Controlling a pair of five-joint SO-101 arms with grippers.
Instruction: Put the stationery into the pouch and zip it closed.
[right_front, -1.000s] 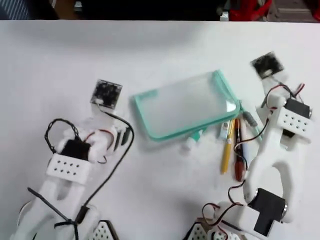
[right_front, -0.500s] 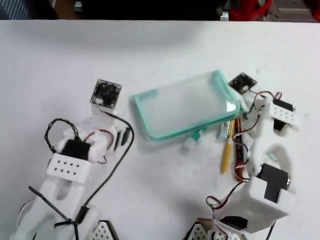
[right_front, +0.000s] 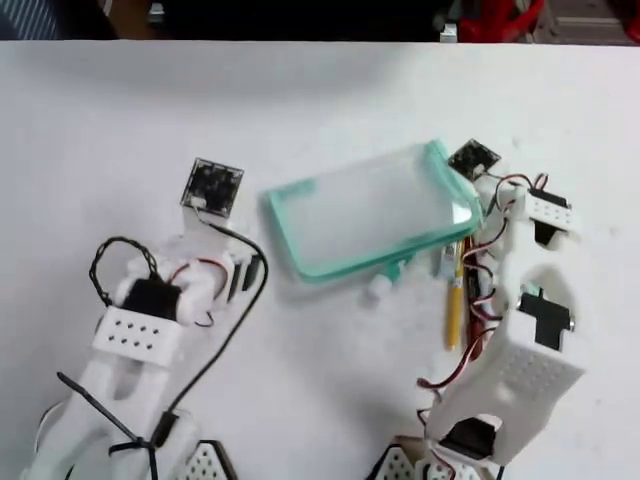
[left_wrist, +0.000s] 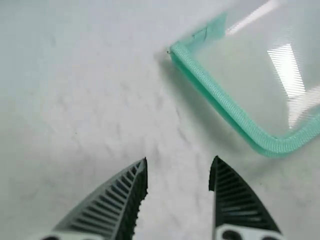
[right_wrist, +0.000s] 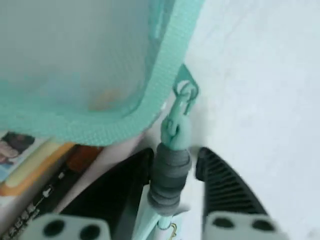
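Observation:
The clear pouch (right_front: 370, 210) with teal edging lies flat mid-table. Its grey zipper pull (right_wrist: 170, 180) hangs from a teal clasp at the pouch's corner (right_wrist: 165, 100). My right gripper (right_wrist: 172, 170) is open, its fingers closely straddling that pull, at the pouch's right end (right_front: 480, 225). Beside it lie the stationery: a yellow pen (right_front: 454, 305), a small blue-and-white piece (right_front: 447, 262) and darker pens partly under the right arm. My left gripper (left_wrist: 178, 175) is open and holds nothing, short of the pouch's left corner (left_wrist: 225, 105), (right_front: 248, 272).
A small white piece (right_front: 378, 288) lies by the pouch's near edge. The left arm's black cable (right_front: 225, 330) loops over the table at the lower left. The table's far edge (right_front: 320, 42) runs along the back, with bare surface behind the pouch.
The right arm has swung in toward the pouch's right end, over the pens, bringing its fingers around the zipper pull. The left arm and the pouch have not moved.

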